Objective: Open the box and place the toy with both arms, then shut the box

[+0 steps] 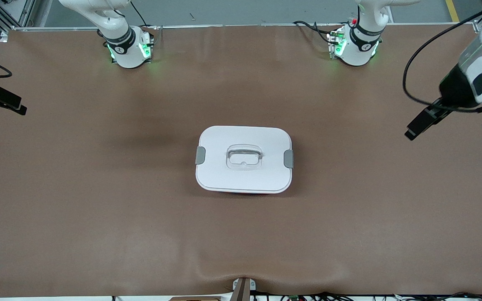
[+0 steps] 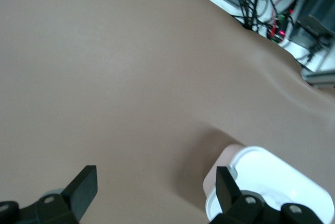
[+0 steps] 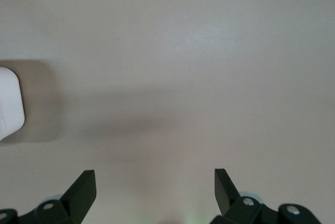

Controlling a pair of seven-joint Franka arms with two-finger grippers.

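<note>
Sitting in middle of table (image 1: 98, 217): white box (image 1: 244, 159), lid on, grey clips (image 1: 200, 155) at both short ends, clear handle (image 1: 244, 156) on top. No toy seen; fits early or finished job. Box looks light, hard, smooth plastic, maybe slippery; best hold at handle or clips. Left gripper (image 2: 152, 195) and right gripper (image 3: 155, 192) up over bare table at own ends, fingers wide apart, holding nothing.

— Where did the left gripper (image 1: 423, 121) sit?
— Up in the air over the left arm's end of the table, its arm bent down from the base, wrist angled inward. In the left wrist view its fingers (image 2: 84, 187) stood wide apart.
— And the right gripper (image 1: 4, 102)?
— Raised over the right arm's end, fingers (image 3: 84, 190) spread just as wide, gripping nothing.
</note>
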